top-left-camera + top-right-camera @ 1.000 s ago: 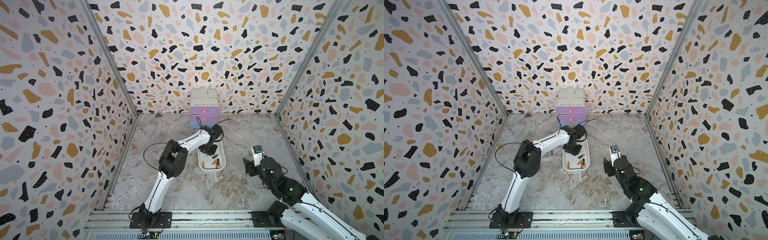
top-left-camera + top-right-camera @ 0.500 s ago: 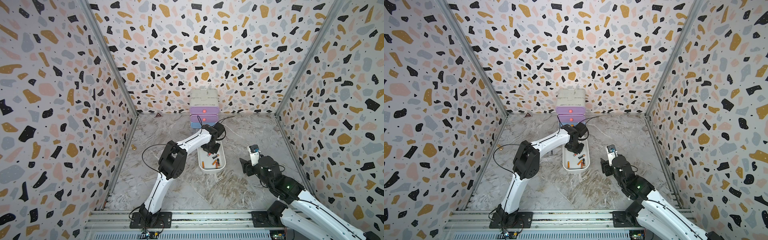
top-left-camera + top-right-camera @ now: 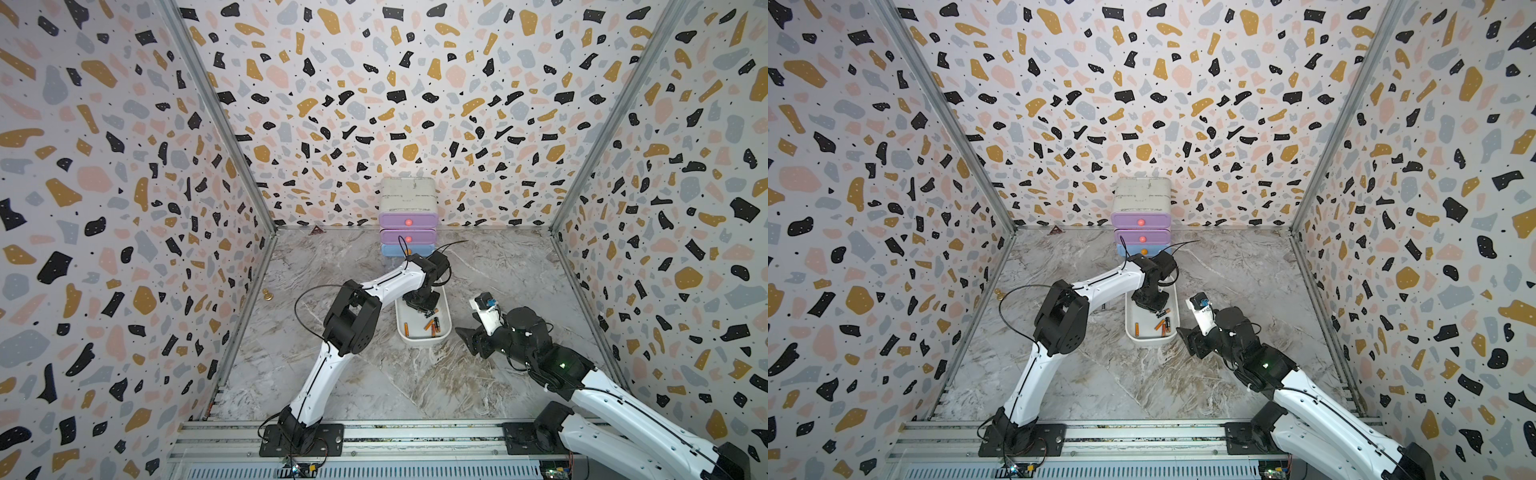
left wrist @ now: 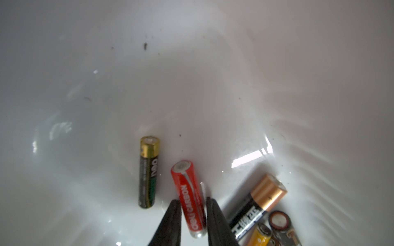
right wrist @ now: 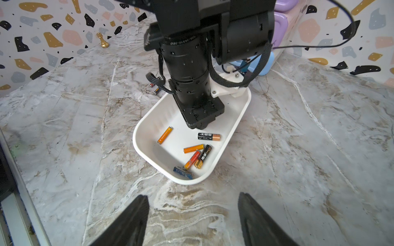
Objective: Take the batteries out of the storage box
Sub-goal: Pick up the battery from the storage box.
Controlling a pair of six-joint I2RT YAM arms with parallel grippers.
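While my left gripper (image 4: 193,201) had the red battery (image 4: 187,191) between narrow jaws not yet closed on it, it lay unlifted on the floor of the storage box (image 5: 147,127). Beside it lay one black-and-gold battery (image 4: 148,172), and toward the near end were six more batteries (image 5: 209,136), so I judged eight left inside. Only two batteries (image 5: 157,90) lay out on the counter (image 5: 298,149), just far-left of the box. My right gripper (image 5: 193,195) hung wide and empty.

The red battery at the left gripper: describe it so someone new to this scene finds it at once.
In front of the drawer cabinet sits the white storage box, and the left gripper reaches into its far end. The red battery lies between its fingertips; its red jacket lettered CARBON sets it apart from the black-and-green, gold-capped battery beside it.
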